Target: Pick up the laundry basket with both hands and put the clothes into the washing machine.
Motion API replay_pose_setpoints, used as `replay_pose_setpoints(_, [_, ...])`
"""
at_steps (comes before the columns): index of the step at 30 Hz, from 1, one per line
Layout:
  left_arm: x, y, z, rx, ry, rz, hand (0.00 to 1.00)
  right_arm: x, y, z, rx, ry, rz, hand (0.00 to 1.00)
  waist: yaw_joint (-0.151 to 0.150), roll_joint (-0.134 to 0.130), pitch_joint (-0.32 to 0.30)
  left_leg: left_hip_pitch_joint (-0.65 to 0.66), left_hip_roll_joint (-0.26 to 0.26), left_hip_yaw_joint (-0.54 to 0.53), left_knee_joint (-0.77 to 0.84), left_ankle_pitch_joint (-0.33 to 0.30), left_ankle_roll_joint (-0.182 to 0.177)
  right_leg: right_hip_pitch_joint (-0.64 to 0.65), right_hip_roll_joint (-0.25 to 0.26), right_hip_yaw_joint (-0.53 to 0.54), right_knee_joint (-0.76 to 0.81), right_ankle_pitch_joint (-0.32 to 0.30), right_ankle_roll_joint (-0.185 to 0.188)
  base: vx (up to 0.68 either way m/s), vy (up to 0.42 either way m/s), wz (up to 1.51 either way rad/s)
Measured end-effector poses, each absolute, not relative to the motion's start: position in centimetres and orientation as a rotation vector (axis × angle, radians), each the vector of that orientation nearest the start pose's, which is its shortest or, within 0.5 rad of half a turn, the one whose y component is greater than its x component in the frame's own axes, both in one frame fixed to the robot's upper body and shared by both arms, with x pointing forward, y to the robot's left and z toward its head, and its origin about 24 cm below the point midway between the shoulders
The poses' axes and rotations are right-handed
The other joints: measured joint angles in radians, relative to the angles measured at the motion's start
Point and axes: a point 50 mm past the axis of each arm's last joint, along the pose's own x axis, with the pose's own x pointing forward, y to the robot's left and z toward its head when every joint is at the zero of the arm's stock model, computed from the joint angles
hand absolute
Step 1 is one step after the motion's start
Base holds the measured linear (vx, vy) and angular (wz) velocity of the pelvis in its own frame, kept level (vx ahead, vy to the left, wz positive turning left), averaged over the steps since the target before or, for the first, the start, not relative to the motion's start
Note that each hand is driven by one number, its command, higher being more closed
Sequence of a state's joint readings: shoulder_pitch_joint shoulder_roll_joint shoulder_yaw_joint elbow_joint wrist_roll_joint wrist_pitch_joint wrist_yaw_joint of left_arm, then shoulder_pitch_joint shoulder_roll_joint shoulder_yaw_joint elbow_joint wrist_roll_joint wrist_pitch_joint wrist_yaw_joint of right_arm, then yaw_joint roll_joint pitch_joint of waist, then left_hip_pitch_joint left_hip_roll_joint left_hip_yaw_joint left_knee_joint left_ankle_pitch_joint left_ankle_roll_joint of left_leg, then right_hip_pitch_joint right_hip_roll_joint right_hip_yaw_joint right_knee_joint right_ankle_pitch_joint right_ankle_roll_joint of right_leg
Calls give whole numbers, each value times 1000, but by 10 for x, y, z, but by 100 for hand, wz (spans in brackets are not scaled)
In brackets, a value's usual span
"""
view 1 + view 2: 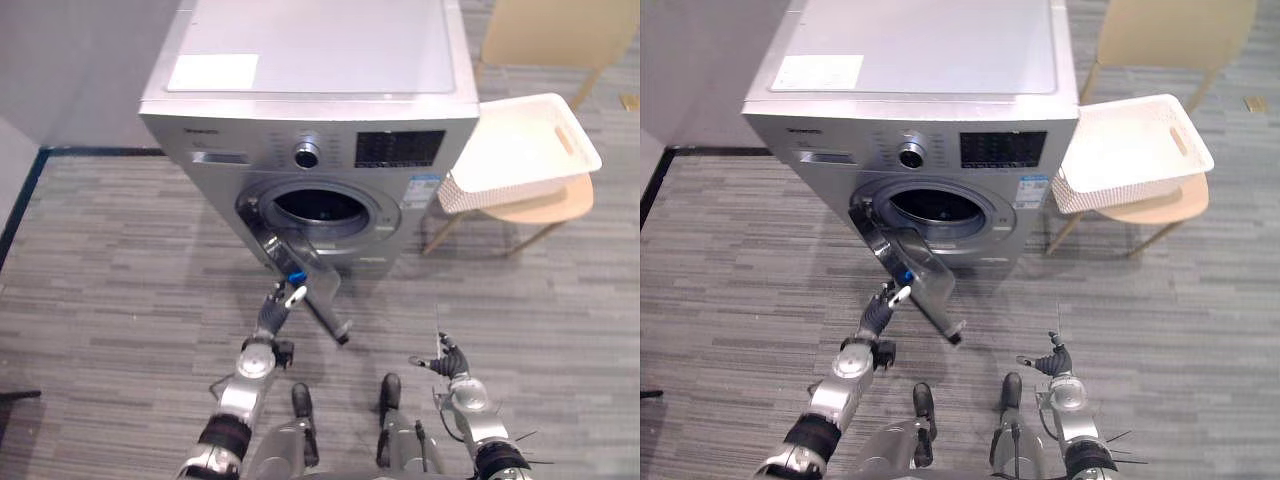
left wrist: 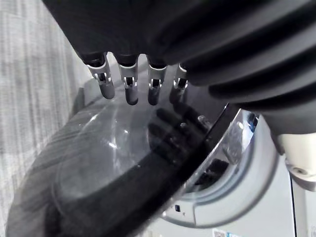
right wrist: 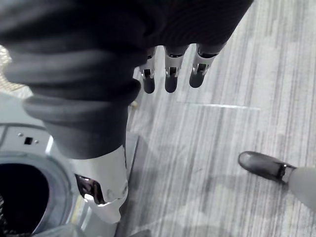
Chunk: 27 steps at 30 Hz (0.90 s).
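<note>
The silver washing machine [image 1: 300, 100] stands ahead with its round door [image 1: 312, 278] swung open toward me and the dark drum [image 1: 320, 205] showing. My left hand [image 1: 272, 318] reaches up to the door's edge. Its straight fingers [image 2: 131, 84] rest at the door glass [image 2: 98, 173], near a blue latch. The white laundry basket [image 1: 520, 150] sits on a wooden chair [image 1: 548, 205] just right of the machine; I see no clothes in it. My right hand [image 1: 450, 368] hangs low over the floor at the right, well short of the basket, with relaxed fingers [image 3: 170, 74] holding nothing.
A grey wall with a dark baseboard [image 1: 30, 180] runs along the left. Striped grey floor [image 1: 120, 280] stretches left of the machine and between my right hand and the chair. The open door juts into the space in front of the machine.
</note>
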<state>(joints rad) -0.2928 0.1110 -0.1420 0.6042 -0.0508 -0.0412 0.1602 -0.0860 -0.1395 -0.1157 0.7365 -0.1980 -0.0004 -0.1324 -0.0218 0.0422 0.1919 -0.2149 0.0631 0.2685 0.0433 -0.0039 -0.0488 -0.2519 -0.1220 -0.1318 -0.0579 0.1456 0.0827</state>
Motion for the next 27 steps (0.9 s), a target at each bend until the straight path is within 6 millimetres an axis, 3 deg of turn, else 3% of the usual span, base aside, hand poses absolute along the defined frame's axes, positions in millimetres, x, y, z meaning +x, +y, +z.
replay_pose_setpoints(1, [302,147,-11,177,263,14,0,216,-222,-86,-334,635,-207,0,-8,4,0,-11,0,10,-1,2,2,-16,0,10,-3,7,1,-59,-16,-54])
replay_pose_setpoints(4, [349,187,34,298,194,144,0,221,-230,-80,-369,611,-213,0,-54,1,14,-61,5,57,-1,7,9,-82,0,60,-31,51,2,-24,-28,-47])
replay_pose_setpoints(6, [379,233,92,379,119,283,0,225,-230,-75,-375,583,-230,0,-79,-23,45,-95,7,92,5,11,14,-128,1,100,-39,74,1,-31,-11,-41])
replay_pose_setpoints(7, [383,242,107,392,94,316,0,225,-229,-73,-374,573,-234,0,-81,-30,52,-105,7,99,7,11,14,-143,1,110,-39,80,2,-33,-13,-34])
replay_pose_setpoints(8, [391,254,140,407,18,357,0,226,-228,-70,-369,554,-248,0,-84,-44,73,-125,8,110,11,13,18,-167,2,123,-39,88,1,-31,-4,-22])
replay_pose_setpoints(9, [396,259,159,391,-8,396,0,226,-227,-68,-354,540,-257,0,-81,-50,83,-149,8,115,15,14,19,-191,2,134,-40,95,4,-32,0,-15])
replay_pose_setpoints(16, [398,257,179,375,-88,406,0,232,-205,-49,-254,392,-278,0,-68,-79,100,-210,28,119,69,5,25,-225,6,135,-36,103,3,-20,-1,3])
replay_pose_setpoints(19, [399,243,176,339,-111,376,0,229,-208,-44,-240,361,-301,0,-51,-82,101,-214,32,112,83,-1,29,-221,5,128,-31,103,3,-7,-9,3])
replay_pose_setpoints(22, [385,220,147,264,-144,306,0,222,-208,-49,-238,387,-304,0,-47,-80,100,-195,42,90,104,-10,29,-180,10,104,-32,100,3,22,-16,16])
replay_pose_setpoints(23, [374,208,121,230,-111,271,0,217,-209,-53,-237,405,-310,0,-45,-79,100,-167,44,75,105,-13,25,-140,11,91,-32,82,-5,69,-18,39])
replay_pose_setpoints(24, [353,196,79,182,-30,243,0,209,-210,-58,-238,434,-315,0,-33,-75,97,-123,47,52,103,-19,19,-86,15,63,-29,60,-12,68,-17,40])
replay_pose_setpoints(26, [324,189,36,130,78,237,0,203,-213,-64,-240,466,-322,0,-14,-69,90,-75,49,36,92,-19,17,-38,20,44,-16,37,-19,66,-21,37])
replay_pose_setpoints(27, [295,190,-1,98,200,248,0,198,-218,-71,-249,503,-338,0,-6,-58,69,-48,47,19,74,-16,12,-9,20,19,-9,19,-19,62,-20,42])
